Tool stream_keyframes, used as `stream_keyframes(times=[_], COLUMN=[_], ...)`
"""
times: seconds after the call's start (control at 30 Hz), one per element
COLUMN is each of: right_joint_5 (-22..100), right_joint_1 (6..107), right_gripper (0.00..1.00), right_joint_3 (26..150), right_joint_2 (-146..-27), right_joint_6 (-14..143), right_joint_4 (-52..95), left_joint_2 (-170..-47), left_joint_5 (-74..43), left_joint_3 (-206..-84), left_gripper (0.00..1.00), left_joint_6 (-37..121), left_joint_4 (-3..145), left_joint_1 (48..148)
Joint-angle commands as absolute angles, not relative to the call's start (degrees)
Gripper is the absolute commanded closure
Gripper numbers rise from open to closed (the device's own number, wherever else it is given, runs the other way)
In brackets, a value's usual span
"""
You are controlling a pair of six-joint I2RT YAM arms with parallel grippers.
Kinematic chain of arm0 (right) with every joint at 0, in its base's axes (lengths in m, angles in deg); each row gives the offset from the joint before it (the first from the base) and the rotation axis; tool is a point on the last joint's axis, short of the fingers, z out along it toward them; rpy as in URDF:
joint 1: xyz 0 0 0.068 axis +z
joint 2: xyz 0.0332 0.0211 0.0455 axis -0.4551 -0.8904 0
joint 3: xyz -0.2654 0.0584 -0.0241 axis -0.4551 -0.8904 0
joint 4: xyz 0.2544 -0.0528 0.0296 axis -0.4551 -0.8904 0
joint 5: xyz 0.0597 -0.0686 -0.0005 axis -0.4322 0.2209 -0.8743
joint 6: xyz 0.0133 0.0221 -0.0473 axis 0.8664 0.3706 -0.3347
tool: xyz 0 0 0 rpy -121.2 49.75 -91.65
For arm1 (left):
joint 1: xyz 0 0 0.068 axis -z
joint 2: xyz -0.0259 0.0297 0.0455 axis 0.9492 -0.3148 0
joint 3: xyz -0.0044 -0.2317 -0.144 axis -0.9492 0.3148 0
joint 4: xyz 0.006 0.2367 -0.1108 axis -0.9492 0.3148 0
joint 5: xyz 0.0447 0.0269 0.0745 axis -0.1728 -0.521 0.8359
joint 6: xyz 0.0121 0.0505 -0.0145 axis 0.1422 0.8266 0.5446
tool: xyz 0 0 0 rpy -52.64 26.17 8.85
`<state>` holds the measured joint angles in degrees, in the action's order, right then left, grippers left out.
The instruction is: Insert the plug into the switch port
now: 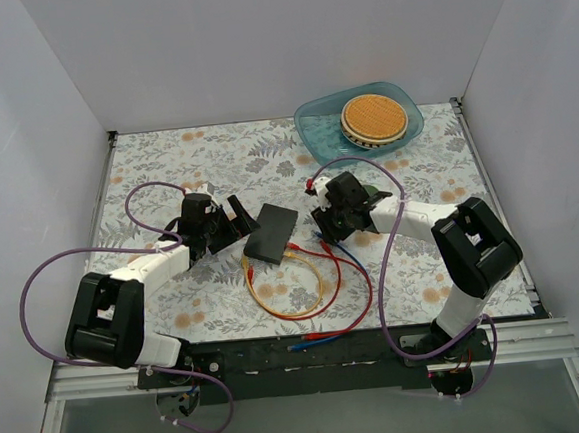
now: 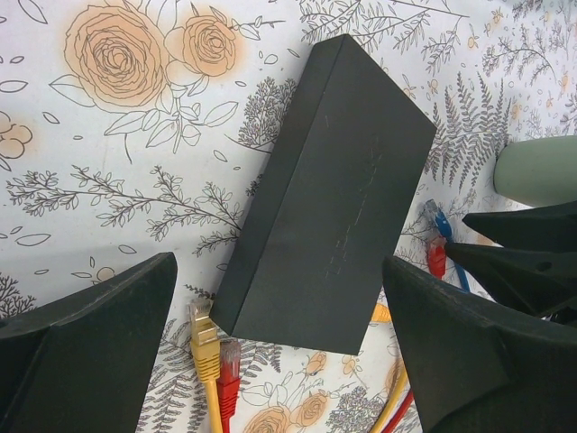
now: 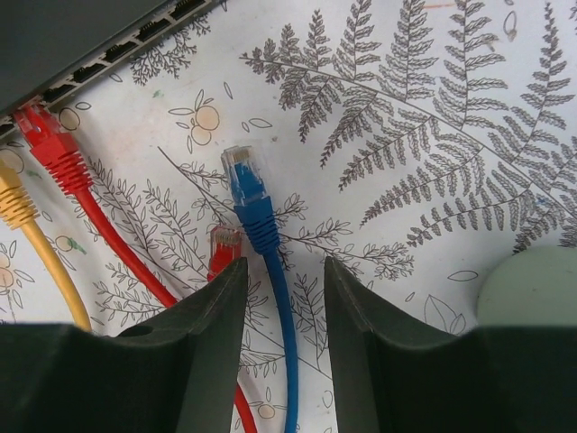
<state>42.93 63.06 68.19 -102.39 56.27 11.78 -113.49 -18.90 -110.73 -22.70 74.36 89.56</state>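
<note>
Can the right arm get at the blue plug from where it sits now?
Probably yes. The right gripper is open with the blue cable running between its fingers, and the blue plug lies uncovered just ahead. A loose red plug beside one finger could get caught.

Black switch box point(image 2: 325, 189), blue plug point(image 3: 245, 176), red cable point(image 3: 54, 153), yellow cable point(image 3: 18, 207), grey-and-orange floral tablecloth point(image 3: 406, 135)

No readable text or number shows, not even on the switch box point(image 2: 329, 194).
</note>
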Motion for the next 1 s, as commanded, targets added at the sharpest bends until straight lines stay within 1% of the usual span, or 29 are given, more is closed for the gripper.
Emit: stream_keyframes(times=[0.0, 0.13, 0.23, 0.33, 0.37, 0.4, 0.43, 0.47, 0.53, 0.67, 0.7, 0.77, 0.83, 0.87, 0.9, 0.97], right_joint_5=[40.17, 41.14, 41.66, 42.72, 42.9, 42.98, 43.42, 43.42, 43.43, 41.76, 39.49, 35.62, 29.12, 27.18, 22.73, 18.92], right_joint_1=[63.11, 63.02, 63.11, 63.28, 63.29, 63.2, 63.37, 63.2, 63.29, 63.29, 63.29, 63.37, 63.64, 63.72, 63.9, 63.99], right_gripper=[0.55, 0.57, 0.6, 0.67, 0.78, 0.84, 0.95, 0.99, 0.99, 0.99, 0.99, 0.99, 0.99, 0.99, 0.99, 0.99], right_joint_3=[67.64, 68.16, 68.51, 69.21, 69.39, 69.57, 69.57, 69.4, 68.87, 67.64, 67.46, 66.24, 65.27, 64.65, 64.21, 63.6], right_joint_2=[-102.18, -103.94, -105.17, -106.67, -107.28, -107.37, -107.29, -106.59, -105.18, -99.49, -98.42, -94.47, -91.83, -89.64, -88.58, -85.77], right_joint_6=[55.88, 56.06, 56.23, 56.06, 55.97, 55.88, 55.97, 55.97, 55.97, 55.62, 55.44, 53.78, 52.37, 51.06, 50.35, 49.12], right_joint_4=[13.85, 13.85, 14.28, 14.03, 13.85, 13.76, 13.67, 13.85, 14.46, 15.51, 15.69, 16.74, 18.15, 18.41, 18.94, 19.29], left_joint_2=[-113.64, -113.64, -113.55, -113.2, -112.77, -112.5, -112.24, -111.28, -110.13, -107.05, -105.48, -104.15, -102.57, -102.04, -101.69, -100.81], left_joint_5=[-19.68, -19.68, -19.76, -20.03, -20.03, -20.2, -20.38, -20.99, -21.78, -26.95, -28.28, -30.39, -33.82, -34.61, -35.49, -36.46], left_joint_3=[-110.21, -110.3, -110.39, -110.39, -110.48, -110.48, -110.3, -109.95, -109.25, -106.88, -106.44, -105.74, -105.38, -105.29, -105.21, -105.12], left_gripper=[0.02, 0.02, 0.02, 0.02, 0.02, 0.02, 0.02, 0.02, 0.02, 0.02, 0.03, 0.08, 0.11, 0.11, 0.12, 0.13], left_joint_6=[-22.01, -21.92, -21.92, -21.93, -21.92, -21.92, -21.84, -21.84, -21.84, -22.36, -22.54, -22.37, -21.4, -20.87, -20.43, -18.94], left_joint_4=[73.81, 74.07, 74.16, 74.16, 74.16, 74.16, 73.81, 73.46, 71.28, 66.53, 64.08, 61.52, 58.35, 57.47, 55.9, 54.4], left_joint_1=[89.67, 89.67, 89.67, 89.67, 89.67, 89.67, 89.67, 89.67, 89.67, 89.93, 90.19, 90.9, 92.74, 93.53, 95.36, 97.04])
